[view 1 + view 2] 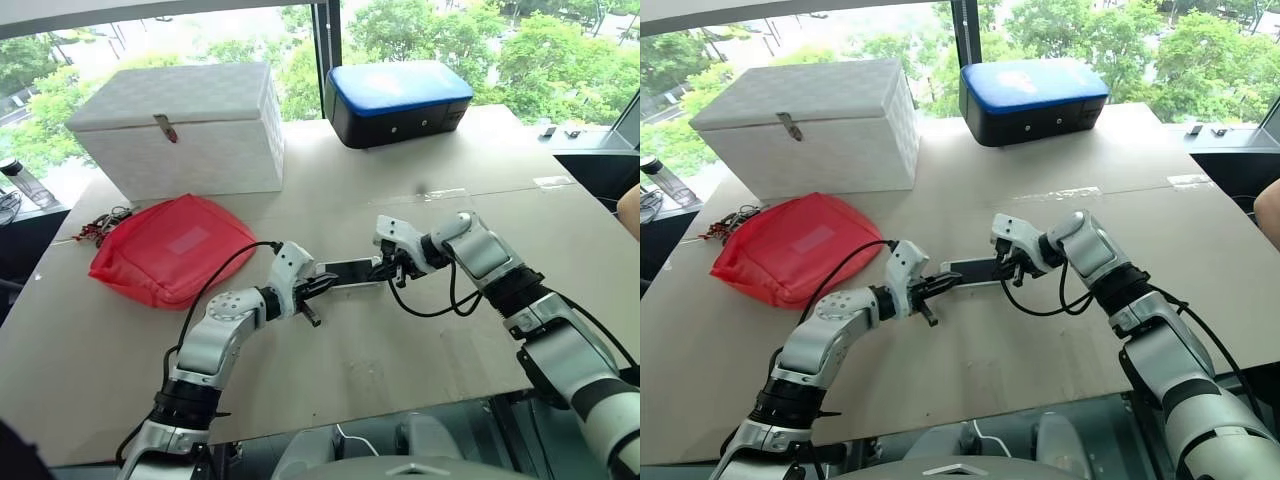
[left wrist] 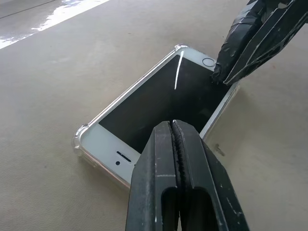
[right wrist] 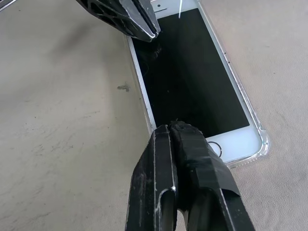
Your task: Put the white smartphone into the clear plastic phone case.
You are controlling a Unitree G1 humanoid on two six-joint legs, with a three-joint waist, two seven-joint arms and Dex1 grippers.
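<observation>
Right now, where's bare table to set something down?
Free: the wide stretch right of the arms, below the blue-topped black box; also the near edge of the table below the red pouch. Crowded: the centre, where both shut grippers, left gripper and right gripper, press the white smartphone.

The white smartphone (image 2: 159, 103) lies in the clear plastic phone case (image 2: 81, 139) on the table (image 1: 400, 350).

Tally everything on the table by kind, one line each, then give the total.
Boxes: 2, a white box and a blue-topped black box
Bags: 1, a red bag
Phones: 1, the white smartphone
Phone cases: 1, the clear plastic phone case, around the phone
Cable tangles: 1, beside the red bag
Total: 6
</observation>
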